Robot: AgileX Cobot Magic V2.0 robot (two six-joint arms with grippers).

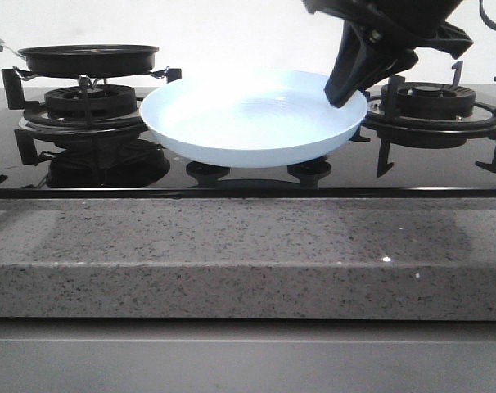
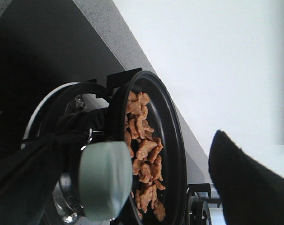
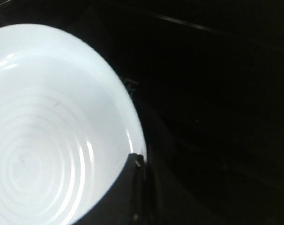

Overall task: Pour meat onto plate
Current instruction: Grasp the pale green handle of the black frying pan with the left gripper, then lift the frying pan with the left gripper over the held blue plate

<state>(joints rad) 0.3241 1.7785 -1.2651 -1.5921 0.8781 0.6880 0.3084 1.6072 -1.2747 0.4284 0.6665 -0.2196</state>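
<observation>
Nearest you runs the speckled grey stone counter edge, with the glossy black hob behind it. Your right gripper comes down from the upper right and its fingers are clamped on the right rim of the plate; in the right wrist view one dark finger overlaps the rim of the plate, whose pale blue bowl shows concentric rings. The plate sits in the middle of the hob, between the two burners, above the two front knobs. To its right stands the right burner grate.

Your left gripper is out of the front view; in its wrist view only a dark finger shows at the side, and the gripper is open. Just ahead of it sits the pale green handle end of the black frying pan. The meat lies heaped inside the pan. In the front view the pan rests on the left burner grate, just left of the plate.
</observation>
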